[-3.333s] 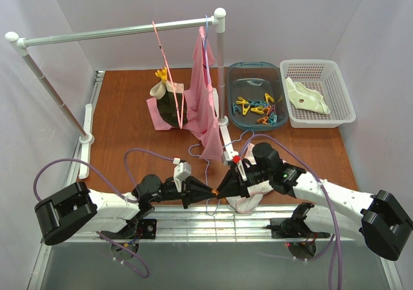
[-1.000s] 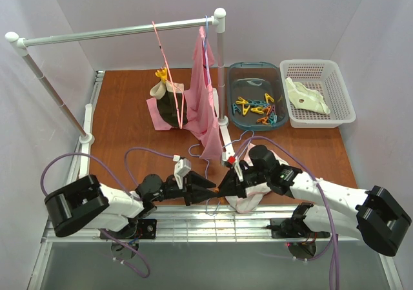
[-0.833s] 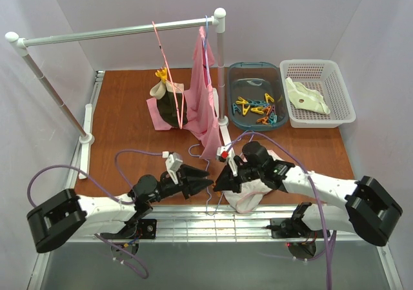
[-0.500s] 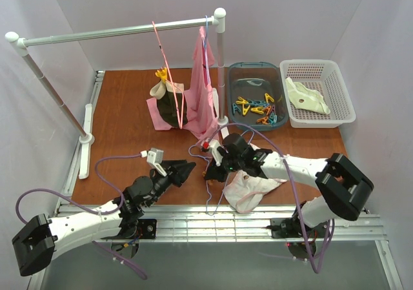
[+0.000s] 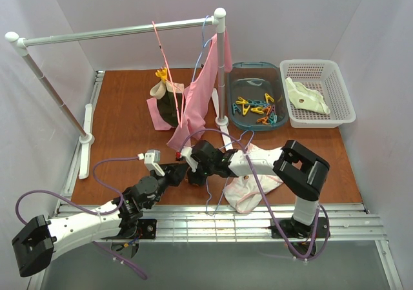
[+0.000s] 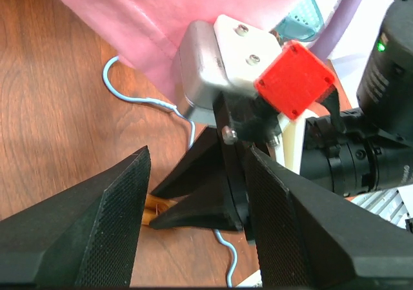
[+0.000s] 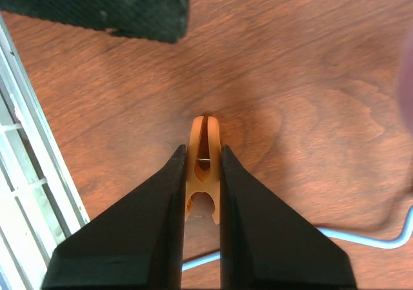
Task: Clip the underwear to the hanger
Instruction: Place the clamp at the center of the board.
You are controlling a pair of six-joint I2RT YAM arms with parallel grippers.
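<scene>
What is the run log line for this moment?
left hand: open | right hand: shut on orange clothespin | light-blue hanger: on table | underwear: unclipped

Wooden table (image 5: 129, 122) — underwear (image 5: 248, 190), hanger (image 6: 145, 101), basket (image 5: 348, 103).

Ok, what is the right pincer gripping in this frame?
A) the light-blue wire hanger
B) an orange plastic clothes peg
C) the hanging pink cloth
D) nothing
B: the right wrist view shows the right pincer closed on the orange plastic clothes peg, its tip poking out past the black fingertips.
</scene>
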